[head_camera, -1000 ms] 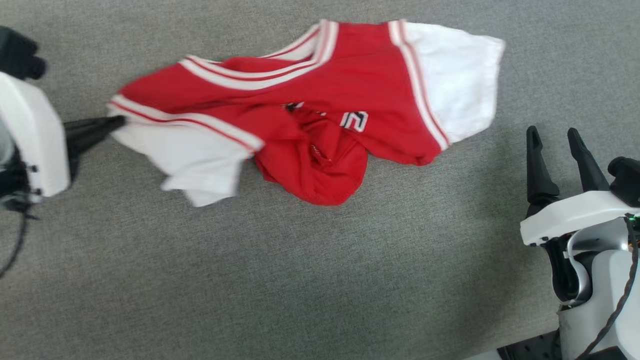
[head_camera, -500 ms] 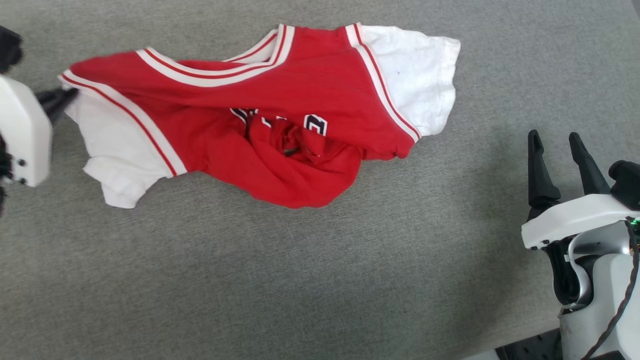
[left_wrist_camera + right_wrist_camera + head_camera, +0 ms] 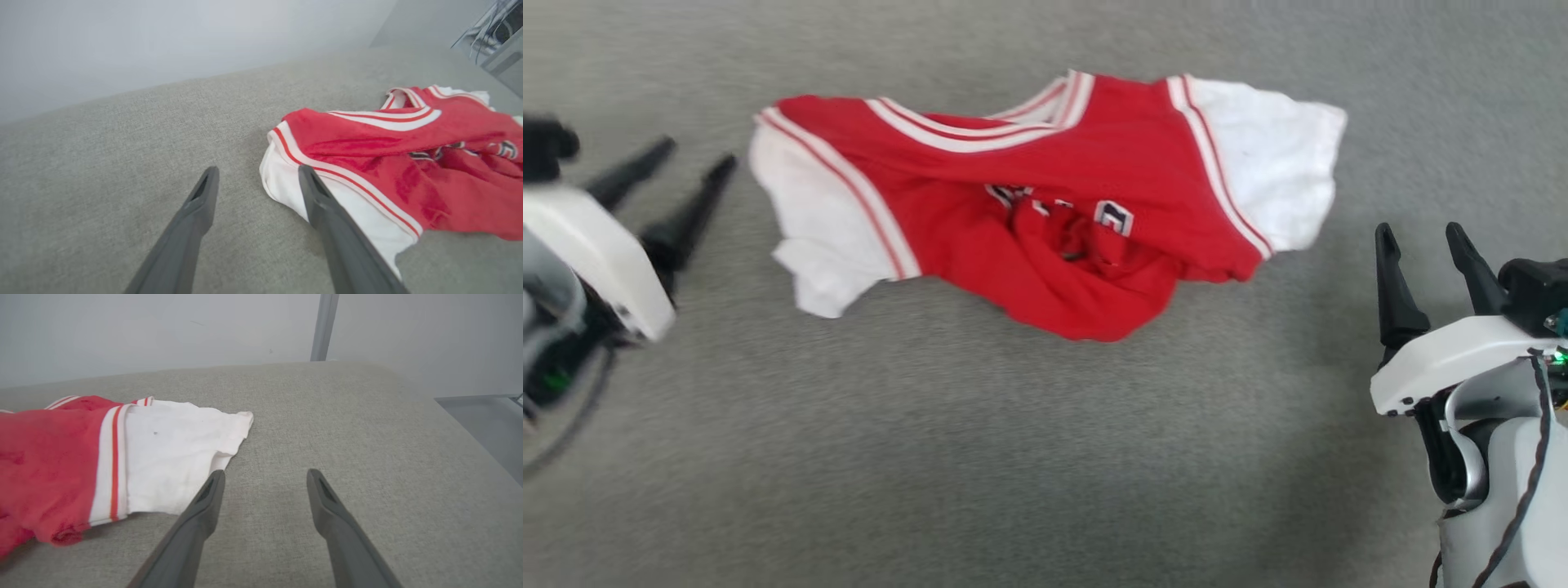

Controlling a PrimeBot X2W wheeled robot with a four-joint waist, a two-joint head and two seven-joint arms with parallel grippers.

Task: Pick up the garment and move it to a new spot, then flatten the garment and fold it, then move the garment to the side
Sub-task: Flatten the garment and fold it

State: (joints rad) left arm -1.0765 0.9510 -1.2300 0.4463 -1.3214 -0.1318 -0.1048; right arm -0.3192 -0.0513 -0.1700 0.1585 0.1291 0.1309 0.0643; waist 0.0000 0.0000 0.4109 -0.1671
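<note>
Bright even light, soft shadows, head view motion-blurred, wrist views wide-angle distorted

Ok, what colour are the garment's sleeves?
White sleeves, red-and-white striped trim; clearest in the head view.

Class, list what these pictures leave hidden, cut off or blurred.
1. Head view: lettering on the garment, mostly buried in bunched red folds, unreadable.
2. Left wrist view: the garment's far sleeve, cut by the right edge.
3. Head view: the left gripper, blurred, partly cut by the left edge.
</note>
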